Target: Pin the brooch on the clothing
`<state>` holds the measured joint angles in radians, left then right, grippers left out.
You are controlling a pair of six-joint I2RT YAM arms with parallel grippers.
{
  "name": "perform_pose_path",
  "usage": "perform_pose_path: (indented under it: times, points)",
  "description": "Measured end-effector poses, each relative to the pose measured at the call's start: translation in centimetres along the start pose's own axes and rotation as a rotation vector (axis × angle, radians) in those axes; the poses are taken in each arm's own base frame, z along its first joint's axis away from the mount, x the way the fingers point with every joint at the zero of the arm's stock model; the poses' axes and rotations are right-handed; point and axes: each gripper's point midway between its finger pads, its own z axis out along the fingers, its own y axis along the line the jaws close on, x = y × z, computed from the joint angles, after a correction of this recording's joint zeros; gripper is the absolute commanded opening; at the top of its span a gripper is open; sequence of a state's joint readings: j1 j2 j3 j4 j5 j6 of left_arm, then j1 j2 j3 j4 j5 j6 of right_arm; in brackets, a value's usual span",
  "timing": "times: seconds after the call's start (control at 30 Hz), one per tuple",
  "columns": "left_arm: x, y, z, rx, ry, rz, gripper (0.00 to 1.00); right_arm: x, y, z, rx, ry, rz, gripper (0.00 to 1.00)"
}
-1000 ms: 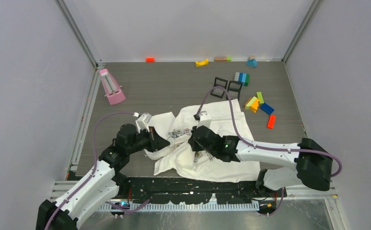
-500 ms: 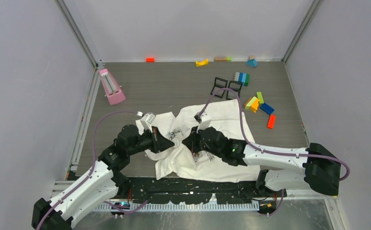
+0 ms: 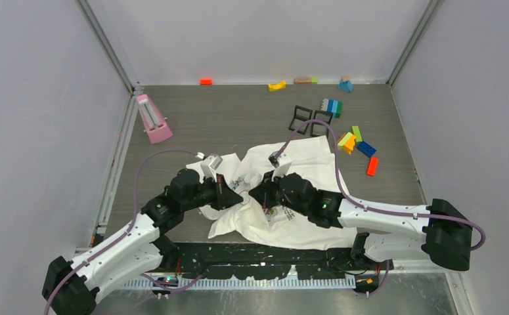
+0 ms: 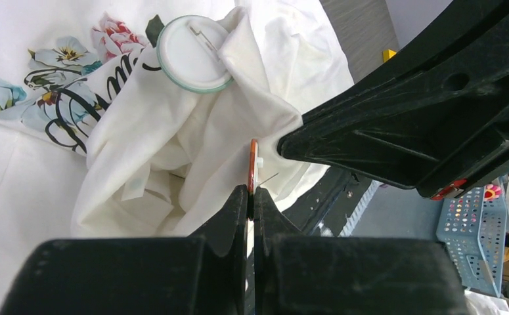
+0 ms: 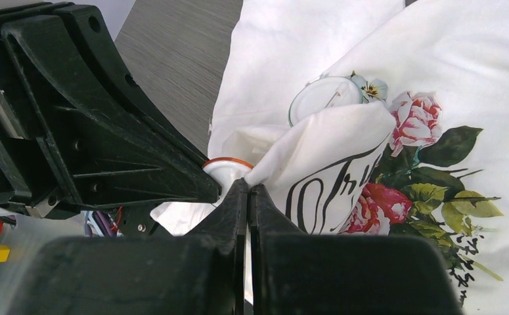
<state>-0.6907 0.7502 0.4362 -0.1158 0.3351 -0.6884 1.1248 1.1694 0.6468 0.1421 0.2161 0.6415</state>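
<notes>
My left fingers are pressed together on the brooch. I see it edge-on as a thin disc with an orange rim, upright above the fingertips, with a thin pin standing out from its right side. My right fingers are likewise closed, pinching a raised fold of the T-shirt right at the printed chest. The dark cursive lettering and the roses run up from the fingertips there. In the right wrist view the brooch's orange rim sits just behind that pinched fold. I cannot tell whether it touches the cloth. In the top view the two sets of fingers meet almost tip to tip over the near-left part of the shirt.

Just beyond the fold lies a second badge, round and white with a teal rim. It lies back side up with its pin showing, on the print and partly tucked under the bunched cloth.

The T-shirt lies crumpled on the grey tabletop at the near middle, just ahead of both arm bases. Two black frames stand a little past its far edge, and scattered coloured blocks lie near its far-right corner. A pink wedge-shaped object sits well apart at the far left.
</notes>
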Motion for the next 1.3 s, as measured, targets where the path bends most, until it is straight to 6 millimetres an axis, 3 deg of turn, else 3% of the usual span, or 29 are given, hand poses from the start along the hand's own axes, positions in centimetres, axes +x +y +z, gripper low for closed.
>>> perform_pose_path:
  times: [0.5, 1.13, 1.2, 1.3]
  points:
    - [0.3, 0.6, 0.9, -0.043, 0.027, 0.01, 0.0, 0.3, 0.4, -0.1, -0.021, 0.018, -0.005, 0.01]
    - [-0.1, 0.0, 1.2, -0.044, 0.002, -0.01, 0.0, 0.8, 0.5, 0.1, -0.035, 0.036, -0.007, 0.01]
    - [-0.1, 0.0, 1.1, -0.038, -0.009, -0.022, 0.0, 0.8, 0.5, 0.1, -0.035, 0.036, -0.007, 0.05]
    - [-0.1, 0.0, 1.1, -0.032, -0.023, -0.037, 0.0, 0.8, 0.6, 0.1, -0.037, 0.037, -0.007, 0.22]
